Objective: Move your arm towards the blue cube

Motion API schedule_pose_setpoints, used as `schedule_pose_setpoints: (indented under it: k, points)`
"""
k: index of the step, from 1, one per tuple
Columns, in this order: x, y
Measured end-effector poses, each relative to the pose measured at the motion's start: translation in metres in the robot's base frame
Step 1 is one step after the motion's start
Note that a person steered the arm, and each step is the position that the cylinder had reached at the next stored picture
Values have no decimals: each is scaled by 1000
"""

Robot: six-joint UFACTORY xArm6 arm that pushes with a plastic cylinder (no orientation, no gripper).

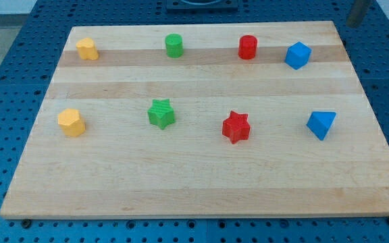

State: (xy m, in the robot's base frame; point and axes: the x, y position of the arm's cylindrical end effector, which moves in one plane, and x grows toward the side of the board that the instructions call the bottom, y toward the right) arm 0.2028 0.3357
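Observation:
The blue cube [298, 55] sits near the view's top right corner of the wooden board [194, 182]. A blurred grey rod enters at the view's top right, and my tip [351, 24] shows just beyond the board's top right corner. The tip is up and to the right of the blue cube, apart from it, and touches no block.
In the top row are a yellow block [87, 48], a green cylinder [173, 45] and a red cylinder [248, 47]. In the lower row are a yellow block [71, 122], a green star [161, 113], a red star [236, 127] and a blue triangle [321, 124]. Blue perforated table surrounds the board.

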Motion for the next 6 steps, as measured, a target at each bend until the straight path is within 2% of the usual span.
schedule_pose_setpoints:
  k: [2,4,6]
  points:
    - [-3,1]
    - [-11,-120]
    - [-5,-185]
